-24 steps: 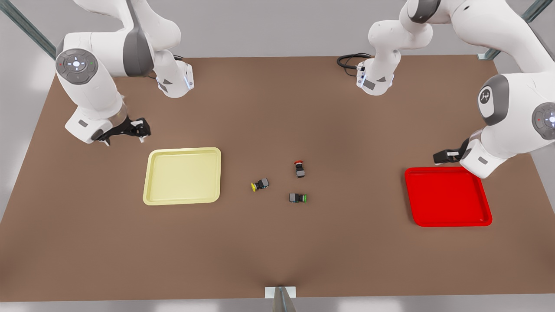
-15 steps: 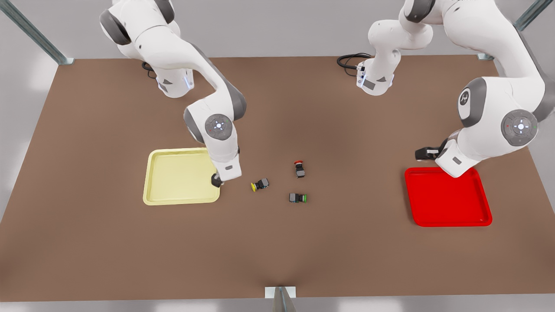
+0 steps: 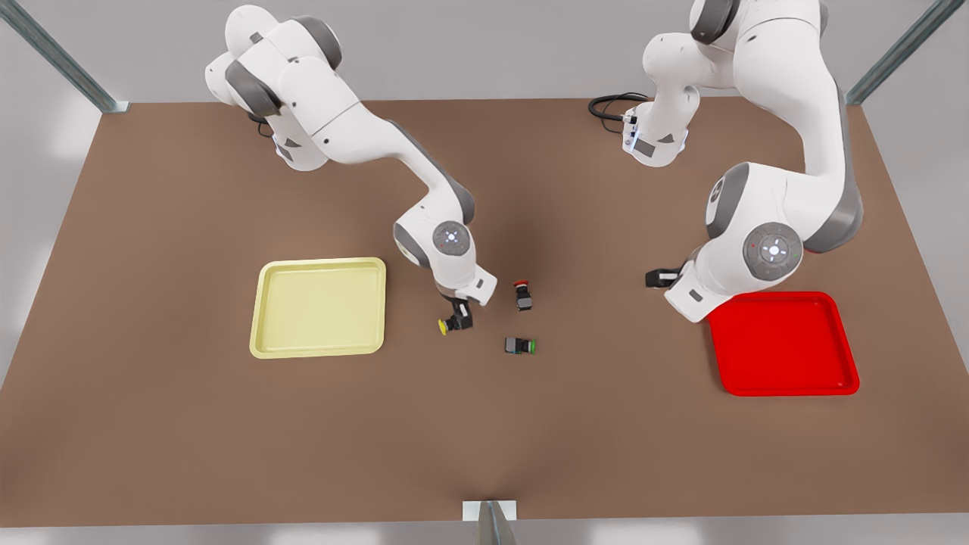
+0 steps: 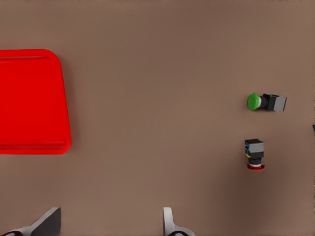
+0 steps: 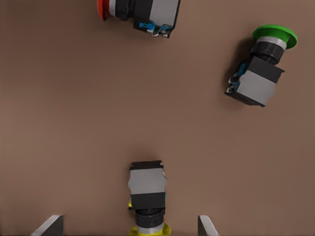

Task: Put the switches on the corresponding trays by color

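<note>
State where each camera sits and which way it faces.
Front view: above the table's edge, looking down on the table, yellow tray and both arms.
Left wrist view: faces down beside the red tray; the open left gripper shows its fingertips.
Right wrist view: faces down over the yellow switch, between the open right gripper fingertips.
Shared: all show the green switch and red switch.

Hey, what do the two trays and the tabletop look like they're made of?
Yellow tray: looks like moulded plastic, one pale uniform colour, rounded corners and a raised rim, soft sheen.
Red tray: likely the same plastic, glossier, with highlights along the rim.
Table: flat matte brown, no visible grain; could be laminate or board, hard to tell in a render.
</note>
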Robot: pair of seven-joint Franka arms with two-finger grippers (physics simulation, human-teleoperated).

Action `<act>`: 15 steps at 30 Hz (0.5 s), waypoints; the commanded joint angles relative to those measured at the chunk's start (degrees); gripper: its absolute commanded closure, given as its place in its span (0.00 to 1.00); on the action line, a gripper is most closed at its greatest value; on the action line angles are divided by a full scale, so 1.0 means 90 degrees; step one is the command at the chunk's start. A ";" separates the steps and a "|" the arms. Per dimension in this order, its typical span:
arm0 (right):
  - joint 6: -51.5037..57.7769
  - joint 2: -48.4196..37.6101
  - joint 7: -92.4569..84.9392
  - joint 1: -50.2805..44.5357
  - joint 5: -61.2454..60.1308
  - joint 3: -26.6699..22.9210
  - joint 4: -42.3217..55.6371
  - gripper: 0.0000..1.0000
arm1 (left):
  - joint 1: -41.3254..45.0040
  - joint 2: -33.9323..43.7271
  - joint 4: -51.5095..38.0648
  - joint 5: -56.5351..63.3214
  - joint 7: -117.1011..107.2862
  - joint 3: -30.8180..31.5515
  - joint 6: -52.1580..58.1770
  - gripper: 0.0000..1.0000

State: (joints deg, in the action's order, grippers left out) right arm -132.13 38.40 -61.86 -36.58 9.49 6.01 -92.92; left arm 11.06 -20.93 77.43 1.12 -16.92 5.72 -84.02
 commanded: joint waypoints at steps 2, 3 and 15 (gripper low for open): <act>-0.0016 0.0001 -0.0001 0.0099 0.0001 0.0005 -0.0076 0.00 | 0.0040 -0.0038 -0.0010 0.0012 -0.0297 0.0136 -0.0059 0.00; -0.0143 0.0069 -0.0011 0.0187 0.0010 -0.0004 -0.0085 0.00 | 0.0070 -0.0048 -0.0010 0.0022 -0.0424 0.0165 -0.0068 0.00; -0.0534 0.0597 0.0038 0.0177 0.0001 -0.0092 0.0120 0.00 | 0.0792 -0.1053 -0.0614 0.0539 -0.4174 0.1269 -0.0254 0.00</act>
State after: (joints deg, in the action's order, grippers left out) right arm -136.93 43.97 -61.52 -34.98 9.49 5.06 -91.85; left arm 18.74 -31.36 70.66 3.81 -55.47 17.13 -86.36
